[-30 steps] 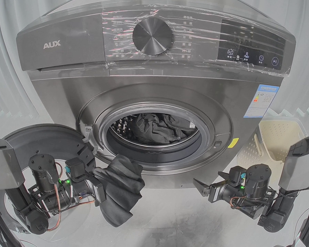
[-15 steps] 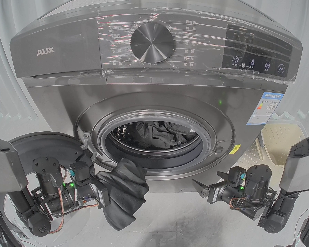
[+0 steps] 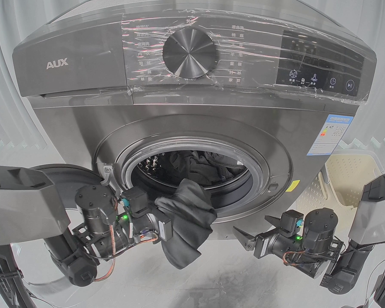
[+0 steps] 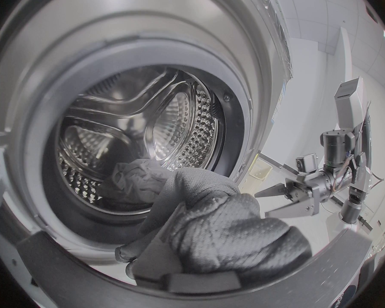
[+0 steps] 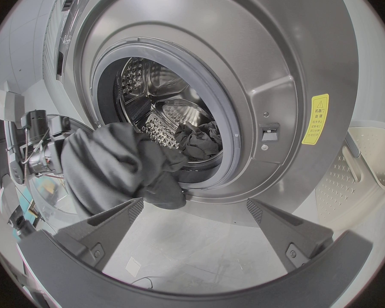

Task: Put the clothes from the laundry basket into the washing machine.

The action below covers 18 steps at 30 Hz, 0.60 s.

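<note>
The grey washing machine (image 3: 192, 108) stands with its round opening uncovered, and dark clothes (image 3: 196, 165) lie in the drum (image 4: 175, 120). My left gripper (image 3: 166, 224) is shut on a dark grey garment (image 3: 188, 219), holding it at the opening's lower left rim. The garment's top edge reaches over the rim while the rest hangs below. In the left wrist view the garment (image 4: 218, 232) bunches over the fingers. My right gripper (image 3: 244, 238) hangs open and holds nothing, low at the right in front of the machine. Its fingers (image 5: 115, 223) stand wide apart.
The machine's door (image 3: 64, 176) is swung open to the left, behind my left arm. A cream laundry basket (image 3: 350, 180) stands to the right of the machine, next to my right arm. Bare grey floor (image 3: 226, 279) lies below the opening.
My left arm has carried the garment right and forward, from the rim's left side to the mouth of the drum. The right gripper has shifted slightly left.
</note>
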### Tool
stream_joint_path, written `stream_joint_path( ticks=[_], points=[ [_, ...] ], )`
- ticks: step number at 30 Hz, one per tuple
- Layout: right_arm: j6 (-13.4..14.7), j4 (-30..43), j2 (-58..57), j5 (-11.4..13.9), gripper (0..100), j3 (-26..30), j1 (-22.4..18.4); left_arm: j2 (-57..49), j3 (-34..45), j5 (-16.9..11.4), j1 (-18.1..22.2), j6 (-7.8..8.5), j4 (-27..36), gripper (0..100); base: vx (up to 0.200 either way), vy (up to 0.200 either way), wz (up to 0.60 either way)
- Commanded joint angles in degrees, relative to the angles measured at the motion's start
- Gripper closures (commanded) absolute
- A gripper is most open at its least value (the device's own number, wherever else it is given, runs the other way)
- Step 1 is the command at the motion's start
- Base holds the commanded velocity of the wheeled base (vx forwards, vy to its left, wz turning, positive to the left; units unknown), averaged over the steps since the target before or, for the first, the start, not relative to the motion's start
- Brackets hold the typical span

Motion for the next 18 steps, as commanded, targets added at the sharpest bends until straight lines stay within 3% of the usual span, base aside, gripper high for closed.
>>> stream_joint_path(
  ticks=[1,10,13,18],
  points=[
    [0.01,-0.03,-0.21,0.05,0,-0.04,0.85,8.88,-8.48,-0.58,-1.93,-0.82,-0.05,100,0.0,0.0,0.0],
    [0.01,-0.03,-0.13,-0.04,0,0.05,0.85,16.96,-23.42,3.81,-1.84,-4.08,0.3,100,0.0,0.0,0.0],
    [0.1,-0.03,-0.13,-0.04,0,0.05,0.85,18.37,-26.93,4.16,-1.57,-4.25,1.0,100,0.0,0.0,0.0],
    [0.1,-0.03,0.05,-0.04,0,-0.04,0.94,20.66,-34.05,7.94,-0.87,-4.25,4.34,100,0.0,0.0,0.0]
  ],
)
